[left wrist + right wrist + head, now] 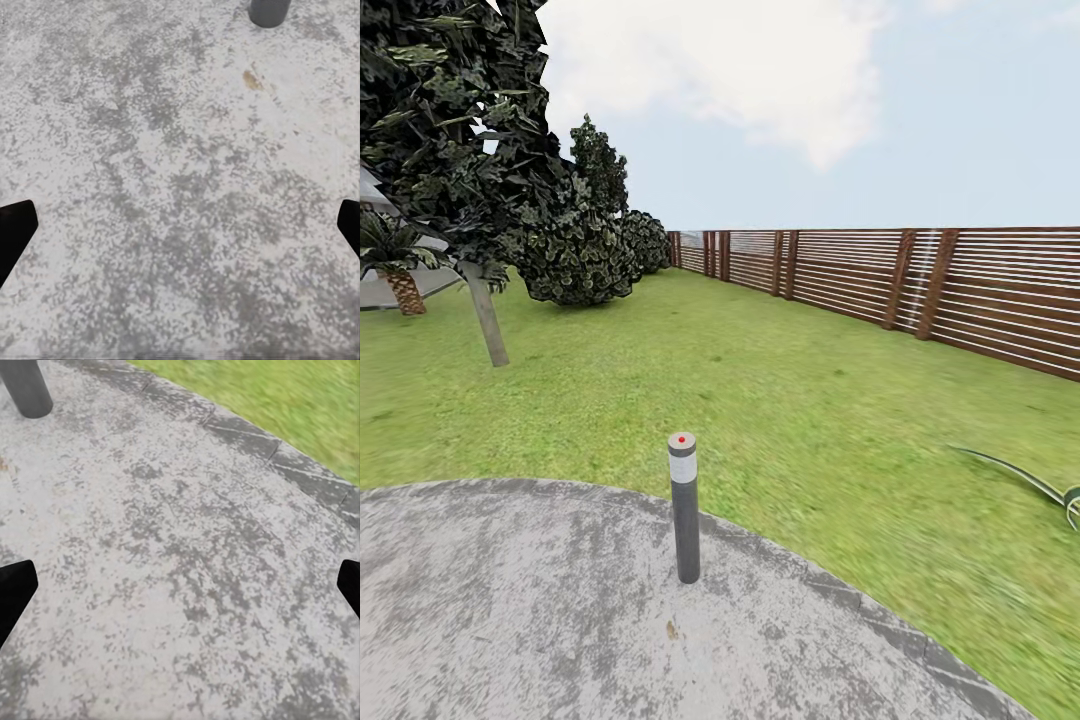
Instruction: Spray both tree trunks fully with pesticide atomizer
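The pesticide atomizer and the two pale-trunked trees are out of view. The garden lawn (780, 400) stretches ahead to a brown slat fence (920, 285). In the left wrist view my left gripper (180, 232) hangs open over grey paving, its dark fingertips (13, 229) far apart at the frame's edges. My right gripper (180, 592) is open in the same way, above paving near the stone border (247, 435). Nothing sits between either pair of fingers.
A grey bollard lamp (684, 505) with a red dot stands on the round paved patch (510, 600) just ahead. A thin-trunked dark-leaved tree (485, 315), a palm (402, 285) and dark bushes (585, 250) stand far left. A green hose-like loop (1035, 482) lies right.
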Available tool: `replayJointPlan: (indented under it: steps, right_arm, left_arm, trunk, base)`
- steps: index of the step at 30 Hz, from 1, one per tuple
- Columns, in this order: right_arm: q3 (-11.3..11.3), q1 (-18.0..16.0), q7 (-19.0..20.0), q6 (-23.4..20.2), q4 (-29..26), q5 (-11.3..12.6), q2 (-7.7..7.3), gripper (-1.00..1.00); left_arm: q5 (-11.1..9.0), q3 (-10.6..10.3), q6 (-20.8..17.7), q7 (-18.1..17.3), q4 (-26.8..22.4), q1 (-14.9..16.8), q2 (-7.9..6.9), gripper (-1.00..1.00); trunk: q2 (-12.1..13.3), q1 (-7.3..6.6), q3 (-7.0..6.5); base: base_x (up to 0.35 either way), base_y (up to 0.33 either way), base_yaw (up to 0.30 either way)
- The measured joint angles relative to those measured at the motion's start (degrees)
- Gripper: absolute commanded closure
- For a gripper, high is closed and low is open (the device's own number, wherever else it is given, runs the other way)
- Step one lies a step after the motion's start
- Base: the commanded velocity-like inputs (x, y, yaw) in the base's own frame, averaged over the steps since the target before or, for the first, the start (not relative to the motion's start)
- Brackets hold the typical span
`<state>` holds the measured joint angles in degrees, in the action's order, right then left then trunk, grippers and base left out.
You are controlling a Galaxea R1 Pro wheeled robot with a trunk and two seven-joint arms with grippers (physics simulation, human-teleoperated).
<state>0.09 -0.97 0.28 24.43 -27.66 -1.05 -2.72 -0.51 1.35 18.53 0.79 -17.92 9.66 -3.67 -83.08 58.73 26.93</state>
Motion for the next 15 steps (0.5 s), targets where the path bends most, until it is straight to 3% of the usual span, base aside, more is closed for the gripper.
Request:
replayJointPlan:
  steps: [7,15]
  right_arm:
    - [0.00,0.00,-0.09,0.01,-0.11,0.00,-0.01,-1.00]
    - [0.00,0.00,-0.19,0.01,-0.05,0.00,0.08,-1.00]
  left_arm:
    - [0.01,5.91,0.09,0.00,0.25,0.01,0.12,-1.00]
    - [-0.06,7.12,0.11,0.00,0.26,0.01,0.15,-1.00]
  trunk:
    - [0.00,0.00,0.00]
    - [0.00,0.00,0.00]
  base:
    - [0.000,0.000,0.031]
    - [-0.034,-0.104,0.248]
